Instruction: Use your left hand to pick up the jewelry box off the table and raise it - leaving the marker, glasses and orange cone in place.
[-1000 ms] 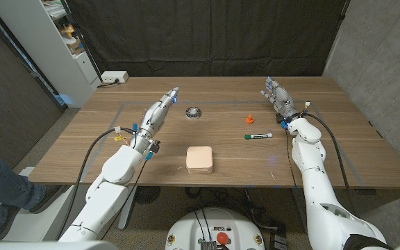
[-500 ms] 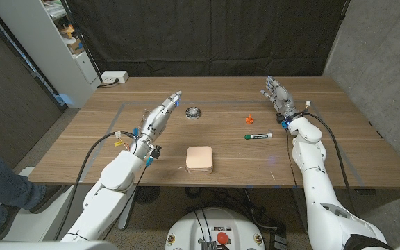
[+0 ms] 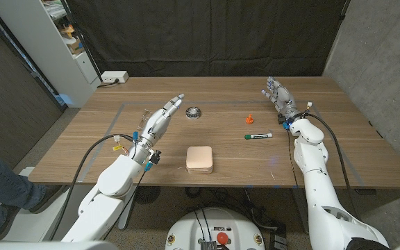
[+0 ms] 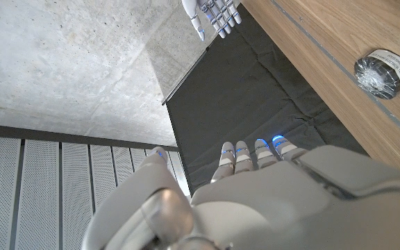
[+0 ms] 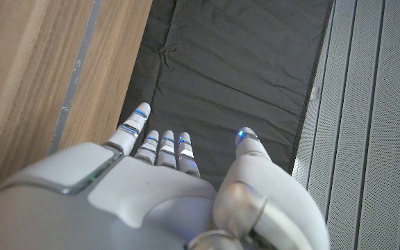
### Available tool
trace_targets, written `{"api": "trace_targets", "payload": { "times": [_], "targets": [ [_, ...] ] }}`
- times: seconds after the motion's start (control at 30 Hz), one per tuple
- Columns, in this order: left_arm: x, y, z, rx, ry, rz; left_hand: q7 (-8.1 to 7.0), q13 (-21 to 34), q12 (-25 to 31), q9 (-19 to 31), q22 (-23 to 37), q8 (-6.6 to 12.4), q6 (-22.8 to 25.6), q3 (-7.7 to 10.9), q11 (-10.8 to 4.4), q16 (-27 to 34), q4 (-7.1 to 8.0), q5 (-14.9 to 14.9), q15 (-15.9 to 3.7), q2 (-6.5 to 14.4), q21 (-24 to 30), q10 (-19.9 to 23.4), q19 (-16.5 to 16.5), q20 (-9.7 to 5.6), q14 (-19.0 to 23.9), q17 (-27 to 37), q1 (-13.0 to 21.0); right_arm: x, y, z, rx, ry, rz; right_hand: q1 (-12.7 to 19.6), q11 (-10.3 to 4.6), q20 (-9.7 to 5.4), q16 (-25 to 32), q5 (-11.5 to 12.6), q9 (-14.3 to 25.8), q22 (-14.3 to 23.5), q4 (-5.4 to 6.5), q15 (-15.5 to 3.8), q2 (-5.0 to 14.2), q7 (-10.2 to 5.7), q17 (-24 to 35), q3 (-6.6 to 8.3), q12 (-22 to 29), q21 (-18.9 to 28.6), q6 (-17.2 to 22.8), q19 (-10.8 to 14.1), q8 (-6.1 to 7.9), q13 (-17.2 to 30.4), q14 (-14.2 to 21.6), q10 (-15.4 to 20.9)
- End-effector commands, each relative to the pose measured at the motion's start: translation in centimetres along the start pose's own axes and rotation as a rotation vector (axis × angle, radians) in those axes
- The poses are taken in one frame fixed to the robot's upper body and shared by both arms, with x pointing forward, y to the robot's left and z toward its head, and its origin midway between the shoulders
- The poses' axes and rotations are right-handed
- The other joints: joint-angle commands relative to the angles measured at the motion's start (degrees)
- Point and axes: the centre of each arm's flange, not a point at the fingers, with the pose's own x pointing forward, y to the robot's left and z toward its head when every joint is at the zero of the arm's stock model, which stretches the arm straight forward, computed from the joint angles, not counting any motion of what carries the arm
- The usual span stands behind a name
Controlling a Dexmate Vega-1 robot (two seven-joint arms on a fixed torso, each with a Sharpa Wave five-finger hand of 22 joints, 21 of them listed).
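The box (image 3: pixel 200 159), a pale pink rounded square, lies flat on the table (image 3: pixel 339 149) near the front edge, about midway between the two arms. Nothing touches it. The left hand (image 3: pixel 161 119) is held above the table, well apart from the box, farther back and toward the robot's left of it. Its fingers (image 3: pixel 175 102) are stretched out straight and slightly apart, pointing away from the robot, and it holds nothing. In the left wrist view the left hand (image 4: pixel 255 187) shows from behind with its fingertips (image 4: pixel 242 148) extended over the table's far edge against the dark curtain (image 4: pixel 255 104).

The glasses (image 3: pixel 194 112) rest on the table just to the robot's left of the left hand, farther back than the box; in the left wrist view a shiny round object appears on the wood. The cone (image 3: pixel 249 118), small and orange, stands behind and to the robot's right of the box. The marker (image 3: pixel 258 136), with a green cap, lies just in front of the cone, between the box and the right arm.

The right hand (image 3: pixel 278 95) is near the table's far right part, fingers spread and empty. In the right wrist view the right hand (image 5: pixel 179 187) shows its fingers apart, with nothing between them.
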Motion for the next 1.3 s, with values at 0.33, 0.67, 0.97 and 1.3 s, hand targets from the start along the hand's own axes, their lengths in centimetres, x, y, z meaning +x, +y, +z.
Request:
{"api": "trace_targets", "payload": {
  "times": [0.33, 0.67, 0.97, 1.3],
  "targets": [
    [-1.3, -0.7, 1.4, 0.048, -0.017, -0.03, 0.17, 0.23, 0.19, 0.21, 0.15, 0.12, 0.45, 0.23, -0.14, 0.09, -0.51, -0.14, -0.11, 0.18, 0.1, 0.3, -0.12, 0.46, 0.53, 0.21, 0.79, -0.5, 0.1, 0.2, -0.003, 0.001, -0.001, 0.16, 0.13, 0.06, 0.1, 0.1, 0.16, 0.24, -0.21, 0.3, 0.05, 0.06, -0.01, -0.2, 0.47, 0.5, 0.43, 0.43, 0.16, 0.23, 0.12, 0.06],
    [-1.5, -1.3, 1.8, 0.068, -0.017, -0.038, 0.26, 0.23, 0.18, 0.21, 0.15, 0.21, 0.85, 0.29, -0.21, 0.06, -0.67, -0.23, -0.14, 0.27, 0.09, 0.35, -0.13, 0.53, 0.55, 0.2, 0.96, -0.6, -0.2, 0.2, -0.001, -0.001, -0.002, 0.14, 0.07, 0.1, 0.08, 0.11, 0.16, 0.24, -0.24, 0.33, 0.07, 0.07, -0.01, -0.21, 0.45, 0.49, 0.41, 0.42, 0.15, 0.23, 0.09, 0.03],
    [-1.9, -1.6, 2.6, 0.106, -0.026, -0.031, 0.27, 0.23, 0.14, 0.22, 0.15, 0.27, 1.24, 0.42, -0.29, 0.03, -0.93, -0.34, -0.13, 0.45, 0.07, 0.35, -0.17, 0.55, 0.58, 0.19, 1.26, -0.8, -0.3, 0.3, 0.005, -0.01, -0.007, 0.12, 0.04, 0.04, 0.07, 0.13, 0.16, 0.24, -0.28, 0.3, 0.07, 0.03, -0.02, -0.22, 0.46, 0.5, 0.39, 0.44, 0.13, 0.23, 0.08, 0.06],
    [-2.2, -1.6, 3.1, 0.154, -0.011, -0.057, 0.2, 0.23, 0.13, 0.22, 0.14, 0.31, 1.54, 0.58, -0.32, 0.01, -1.19, -0.44, -0.14, 0.64, 0.06, 0.41, -0.19, 0.59, 0.6, 0.18, 1.59, -0.7, -0.3, 0.4, 0.02, -0.024, -0.017, 0.07, 0.09, 0.0, 0.06, 0.14, 0.16, 0.24, -0.31, 0.33, 0.08, -0.07, -0.02, -0.25, 0.47, 0.48, 0.45, 0.42, 0.16, 0.23, 0.08, 0.08]
  ]
}}
